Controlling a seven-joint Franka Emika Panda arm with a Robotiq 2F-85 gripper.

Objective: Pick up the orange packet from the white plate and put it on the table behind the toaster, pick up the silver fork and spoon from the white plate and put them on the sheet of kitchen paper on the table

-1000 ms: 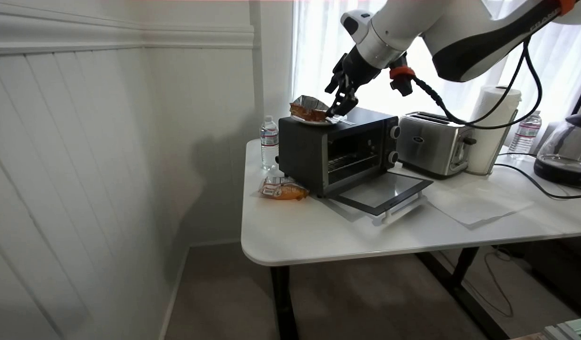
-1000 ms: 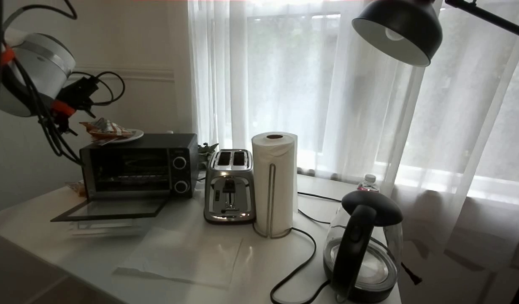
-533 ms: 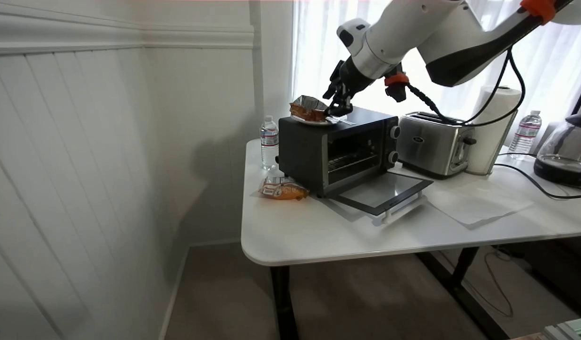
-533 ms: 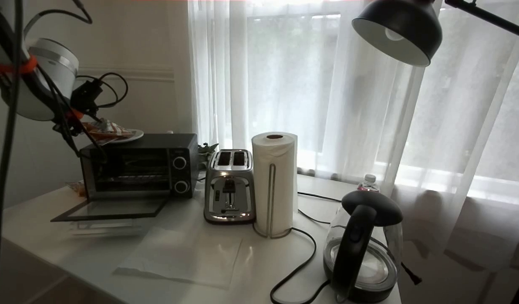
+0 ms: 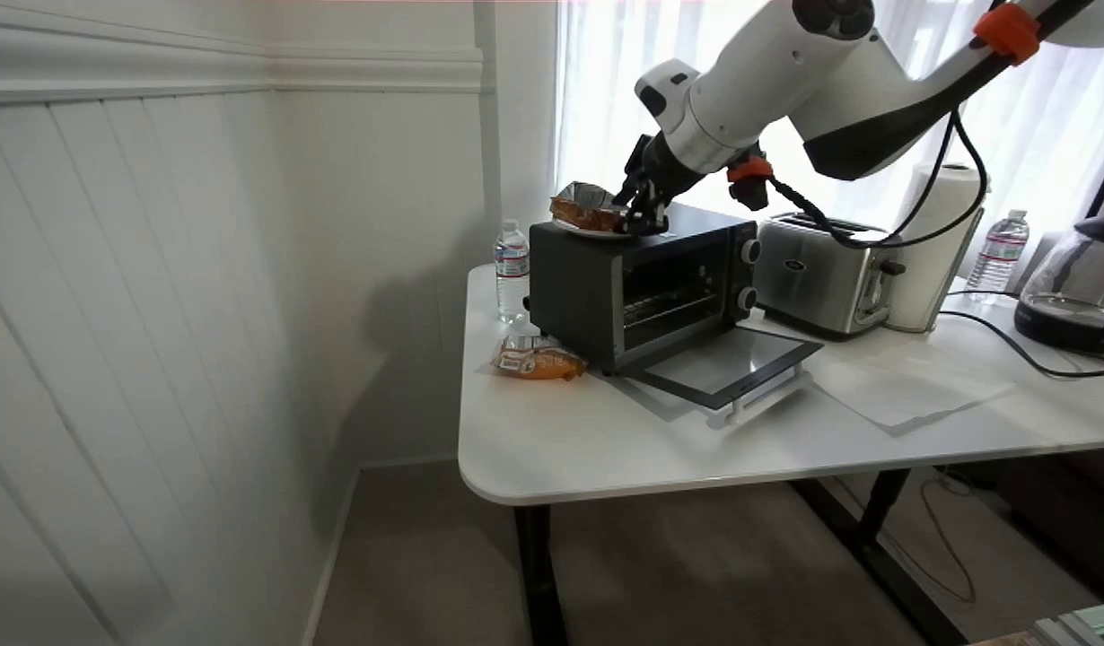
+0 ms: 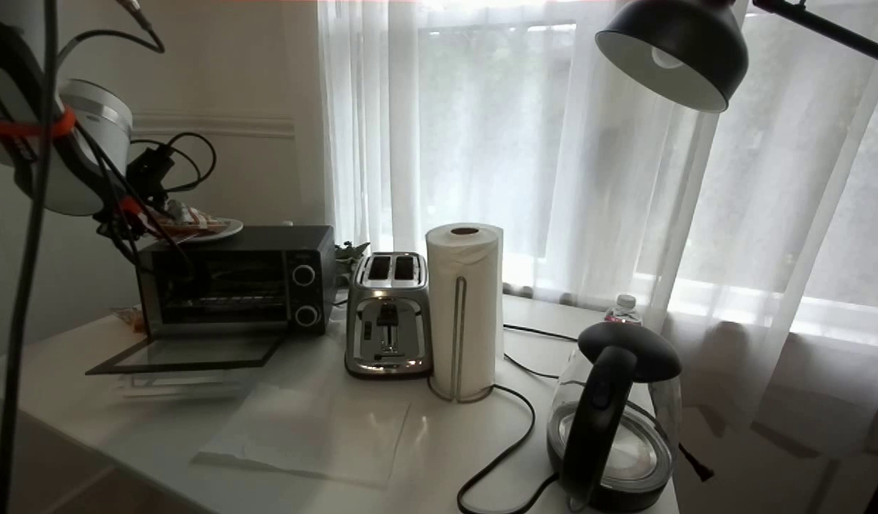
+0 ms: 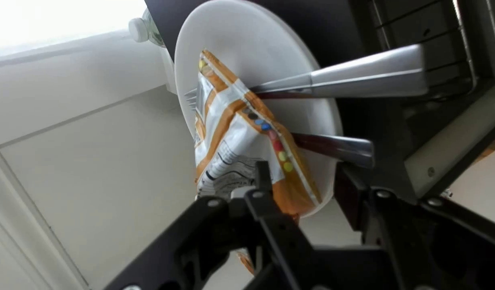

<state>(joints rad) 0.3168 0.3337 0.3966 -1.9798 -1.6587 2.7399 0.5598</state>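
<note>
1. In an exterior view, down comes your gripper [image 5: 627, 215]: lower than half a second ago, now right beside the orange packet [image 5: 586, 217] on the white plate [image 5: 591, 235], up on the toaster oven [image 5: 570, 292]. Packet and plate haven't budged, so the first pick looks to be lining up, not made. Contact? Can't tell here.

2. In an exterior view, you're lower as well, but your fingertips are lost in dark hardware; no call on the claw. The oven door [image 6: 196, 353] is down, a rack [image 6: 239, 298] inside. The sheet of kitchen paper [image 6: 310, 437] waits near the silver toaster [image 6: 389, 346], its delivery yet to come.

3. Wrist view: claw closing, jaws apart, spread either side of the packet's corner as seen from here, holding nothing. The plate carries everything: packet on top, fork [image 7: 352, 76] and what I take for the spoon [image 7: 336, 147] running beneath, handles out over the rim. Go gently, I'd say; lifting the packet could drag them along.
</note>
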